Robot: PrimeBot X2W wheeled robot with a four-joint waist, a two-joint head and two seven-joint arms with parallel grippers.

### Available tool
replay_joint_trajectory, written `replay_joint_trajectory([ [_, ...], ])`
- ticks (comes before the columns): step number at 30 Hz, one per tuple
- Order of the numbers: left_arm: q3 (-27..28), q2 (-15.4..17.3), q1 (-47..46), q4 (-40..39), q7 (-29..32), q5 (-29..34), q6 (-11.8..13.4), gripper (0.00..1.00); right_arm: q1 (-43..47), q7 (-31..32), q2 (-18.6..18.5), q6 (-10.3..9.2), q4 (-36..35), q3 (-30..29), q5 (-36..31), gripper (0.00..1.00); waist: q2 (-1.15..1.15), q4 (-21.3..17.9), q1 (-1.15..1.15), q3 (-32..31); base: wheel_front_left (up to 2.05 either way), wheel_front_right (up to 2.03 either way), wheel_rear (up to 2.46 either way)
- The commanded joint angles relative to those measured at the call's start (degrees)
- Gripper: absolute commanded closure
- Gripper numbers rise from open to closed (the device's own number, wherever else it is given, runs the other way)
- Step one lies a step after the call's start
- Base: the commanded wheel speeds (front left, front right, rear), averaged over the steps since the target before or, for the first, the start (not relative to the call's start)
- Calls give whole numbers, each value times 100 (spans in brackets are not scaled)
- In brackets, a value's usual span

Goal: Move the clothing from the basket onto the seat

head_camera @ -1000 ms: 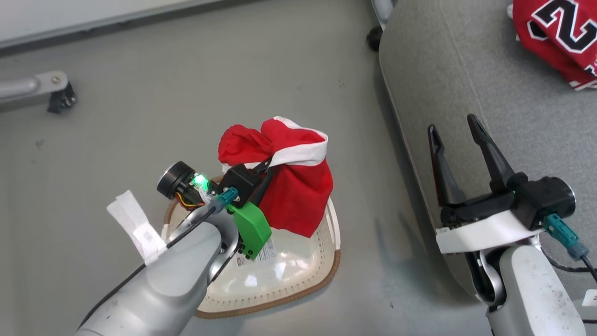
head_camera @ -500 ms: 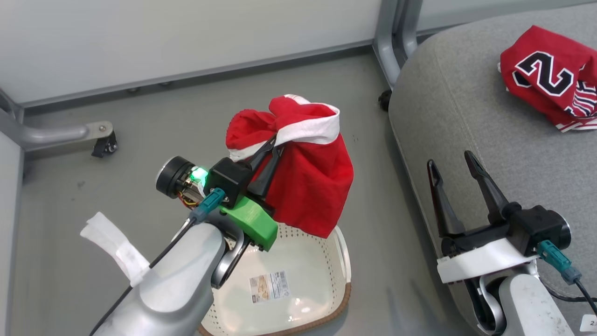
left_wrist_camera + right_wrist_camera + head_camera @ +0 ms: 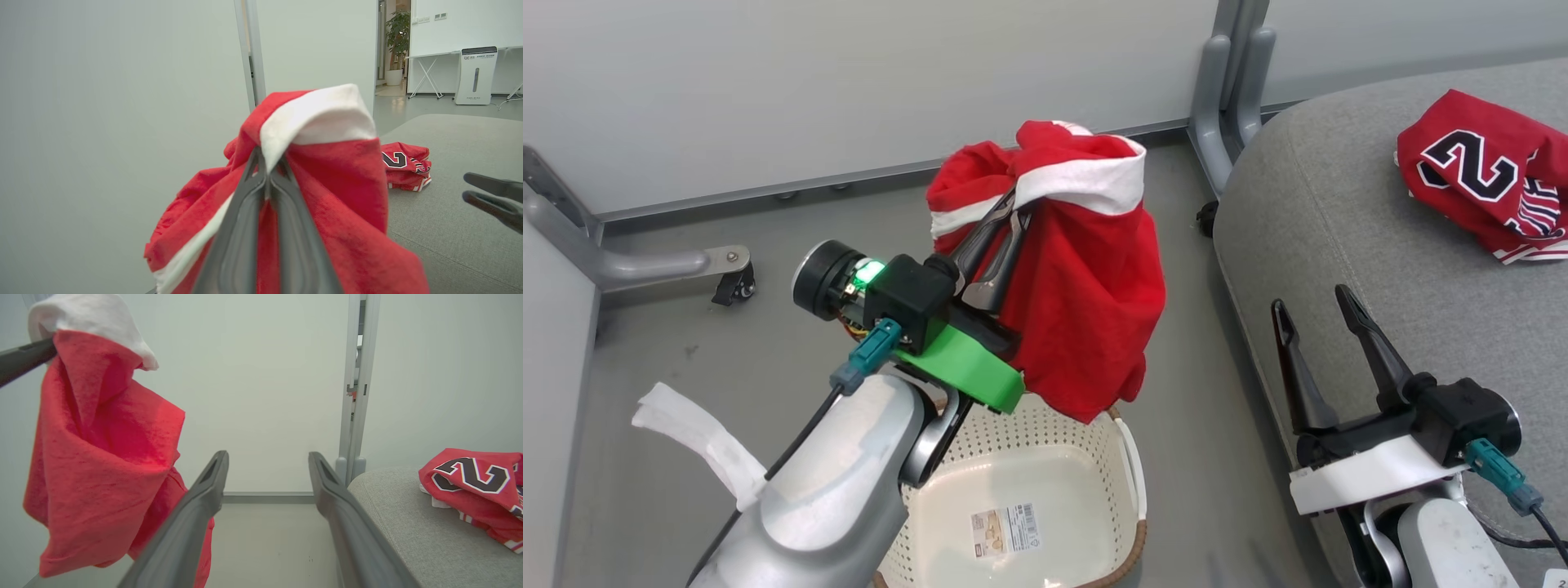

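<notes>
Basket of cream-white perforated plastic with brown woven-look rim [image 3: 1058, 420] nearest, low in head view; no cloth inside, only a printed label [image 3: 1005, 523] on the floor of it. Just above, left gripper [image 3: 1015, 214], two long dark fingers pressed together on a bunched fold of the red garment with broad white band [image 3: 1086, 318], pinch right at the band. Hangs free below the fingers, lowest hem over the basket's far rim; whether clear of it, hard to tell from above. Judged light, soft and limp: drapes in loose folds, no stiffness, nothing fragile. Likely to swing and trail on a sideways carry, so worth lifting the hem over the seat edge. Sound hold, by the look, at the thick band; safer there than on thin single cloth, apt to slip from such narrow fingers. To the right, right gripper [image 3: 1311, 300], fingers spread wide, nothing between them, beside the near edge of the large light-grey fabric-upholstered seat cushion [image 3: 1339, 212]. Farther back on that cushion, red jersey with black-and-white numeral and striped trim [image 3: 1478, 180], crumpled, already in place. Space beside it enough for the second piece, by the look. Beyond, pale wall panel [image 3: 849, 82] and grey metal post [image 3: 1225, 90].
</notes>
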Motion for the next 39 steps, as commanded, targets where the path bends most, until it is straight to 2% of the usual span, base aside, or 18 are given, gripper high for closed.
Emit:
replay_joint_trajectory([
  [1,39,-9,-43,-49,-19,55,34,100,109,-15,-19,-6,-29,10,48,0,49,7,1,-19,0,0,0],
  [9,9,-16,-126,-105,-19,67,26,100,19,-15,-19,-6,-258,218,63,0,49,20,1,-22,0,0,0],
  [18,-67,-106,-219,-86,-19,87,-7,100,-556,-15,-19,-6,-407,1117,-70,0,49,100,1,49,0,0,0],
  [25,-159,-240,-302,-131,-19,120,-63,100,-1179,-15,-22,-6,23,1568,-23,0,49,248,1,162,0,0,0],
  [39,-401,-459,-257,-220,-20,185,-211,100,-1769,-15,-22,-6,1029,1925,499,0,49,467,1,320,0,0,0],
])
